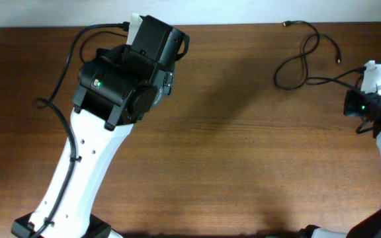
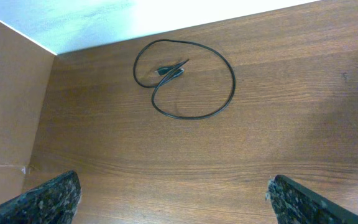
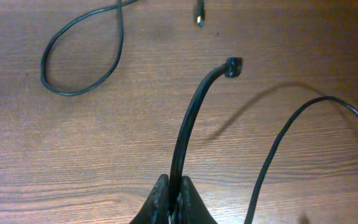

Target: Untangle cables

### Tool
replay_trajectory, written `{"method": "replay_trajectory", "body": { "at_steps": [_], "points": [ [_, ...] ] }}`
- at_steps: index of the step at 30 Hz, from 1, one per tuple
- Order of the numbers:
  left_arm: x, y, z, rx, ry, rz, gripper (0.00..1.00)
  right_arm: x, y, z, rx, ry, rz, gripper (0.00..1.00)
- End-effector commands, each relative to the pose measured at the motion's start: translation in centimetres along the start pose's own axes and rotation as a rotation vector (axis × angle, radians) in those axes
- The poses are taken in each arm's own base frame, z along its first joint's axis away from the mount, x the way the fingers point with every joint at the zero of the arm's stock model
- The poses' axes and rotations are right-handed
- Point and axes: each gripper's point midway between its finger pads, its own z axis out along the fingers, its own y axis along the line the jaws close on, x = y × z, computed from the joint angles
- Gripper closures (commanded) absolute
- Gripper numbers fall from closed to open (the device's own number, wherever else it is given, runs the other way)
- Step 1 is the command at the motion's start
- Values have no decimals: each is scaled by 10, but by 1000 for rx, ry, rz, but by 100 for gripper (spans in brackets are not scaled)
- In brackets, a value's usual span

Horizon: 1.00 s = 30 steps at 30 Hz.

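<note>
Right gripper pinches cable, seemingly held aloft.

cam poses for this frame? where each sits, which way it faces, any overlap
Overhead: fixed above, looking straight down at the table; left arm and right arm show.
Left wrist: faces down at a coiled cable; open left end effector at the bottom corners.
Right wrist: looks down along the shut right end effector pinching the held cable.
Shared: overhead and right wrist both show the looped cable.
</note>
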Motion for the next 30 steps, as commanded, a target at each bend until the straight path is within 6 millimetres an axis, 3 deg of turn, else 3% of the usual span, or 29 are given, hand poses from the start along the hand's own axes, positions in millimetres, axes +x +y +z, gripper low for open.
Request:
{"method": "replay_trajectory", "body": {
  "at_steps": [1,7,14,20,24,26,28,30],
  "points": [
    [1,0,0,4,3,12,1,8,13,13,-75,15,24,96],
    [1,0,0,5,3,12,1,-13,31,16,-143,-64,-8,96],
    [1,0,0,5,3,12,1,-53,74,17,-191,-203,-82,96],
    [0,-1,0,6,0,9,1,-95,74,19,-205,-334,9,96],
    [-4,-2,0,10,-13,0,1,-122,86,25,-260,-362,24,96],
    [-6,-3,0,15,-20,-5,1,-147,94,14,-289,-407,37,96],
    [-5,-3,0,15,-19,-5,1,-181,96,-13,-304,-472,68,96],
    [-4,-3,0,14,-16,-3,1,-199,92,-33,-314,-488,124,96]
  ]
}}
